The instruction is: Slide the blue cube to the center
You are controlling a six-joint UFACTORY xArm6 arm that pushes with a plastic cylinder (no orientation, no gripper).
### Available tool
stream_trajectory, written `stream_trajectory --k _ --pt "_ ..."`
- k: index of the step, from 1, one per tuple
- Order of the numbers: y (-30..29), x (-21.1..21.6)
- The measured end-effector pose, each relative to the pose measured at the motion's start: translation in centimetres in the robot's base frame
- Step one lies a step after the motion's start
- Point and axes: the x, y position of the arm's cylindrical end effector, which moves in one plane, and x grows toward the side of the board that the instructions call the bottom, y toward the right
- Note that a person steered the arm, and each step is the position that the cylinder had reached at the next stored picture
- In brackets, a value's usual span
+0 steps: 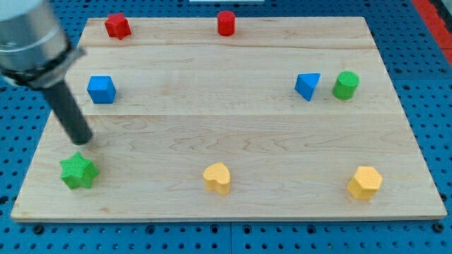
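Observation:
The blue cube (101, 89) sits on the wooden board (233, 127) near the view's left edge, in the upper half. My tip (84, 141) rests on the board below and slightly left of the blue cube, apart from it, and just above the green star block (78, 172). The dark rod runs up and left from the tip to the grey arm body at the view's top left corner.
A red star block (117, 26) and a red cylinder (225, 23) lie along the top edge. A blue triangular block (307, 86) and a green cylinder (346, 85) lie at the right. A yellow heart block (217, 178) and a yellow hexagon block (365, 183) lie near the bottom edge.

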Motion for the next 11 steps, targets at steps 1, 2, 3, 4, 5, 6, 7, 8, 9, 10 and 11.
stream_trajectory --k 1,2,3,4,5,6,7,8,9,10,11 --pt "-4.2 -3.2" --pt "-4.1 -7.1" --pt "0.7 -7.6" --pt "2.3 -8.0" --pt "1.5 -10.7" --pt "3.8 -10.9" --pt "9.8 -10.4" --pt "13.1 -11.0" --pt "15.8 -12.1" --pt "16.1 -13.8" --pt "17.9 -15.0"
